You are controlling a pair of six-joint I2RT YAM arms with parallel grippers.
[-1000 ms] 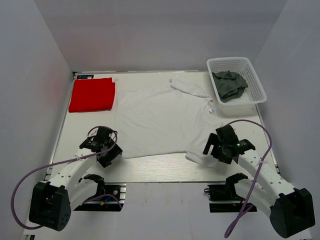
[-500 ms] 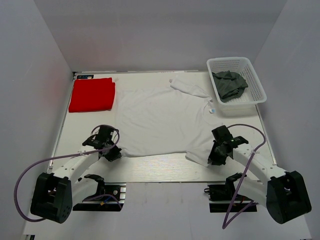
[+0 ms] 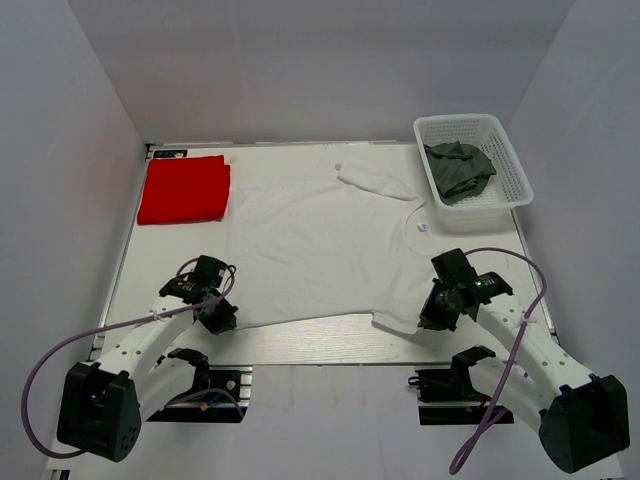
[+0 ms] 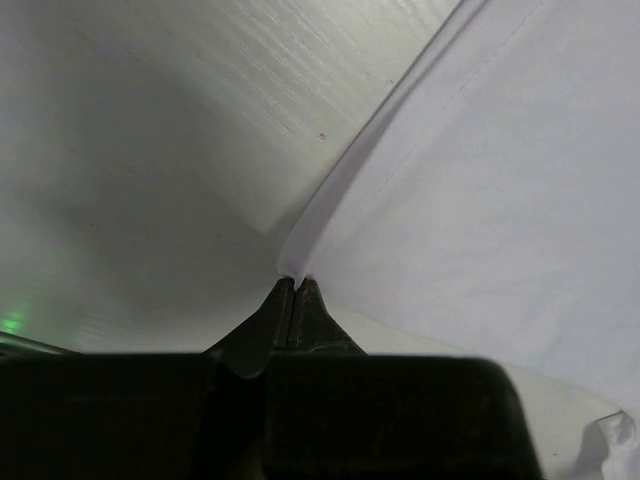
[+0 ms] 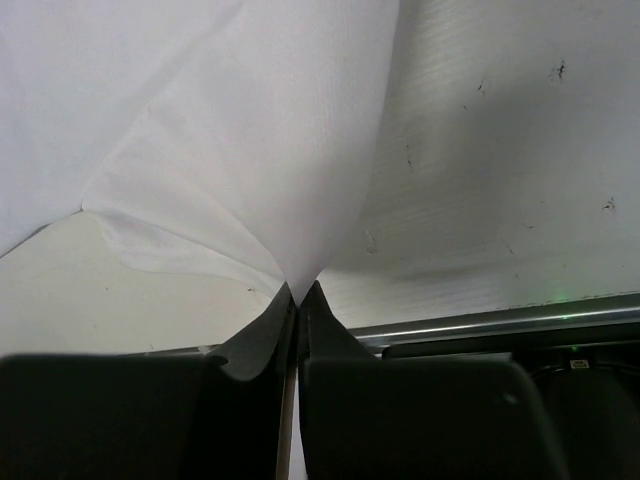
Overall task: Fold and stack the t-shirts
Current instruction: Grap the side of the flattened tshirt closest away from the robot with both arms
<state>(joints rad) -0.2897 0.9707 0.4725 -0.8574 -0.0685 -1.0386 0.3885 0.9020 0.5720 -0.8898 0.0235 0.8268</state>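
T-shirt (image 3: 320, 250) in left hand (image 3: 226, 320), right hand (image 3: 429, 316)

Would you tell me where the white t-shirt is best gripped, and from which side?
Grip the white t-shirt at its near edge, hem corner and sleeve, coming from the arms' side: it lies flat, so only edges can be pinched. The left gripper and right gripper are shut there.

Robot lab: plain white booth (image 3: 320, 70) enclosing table (image 3: 300, 345)
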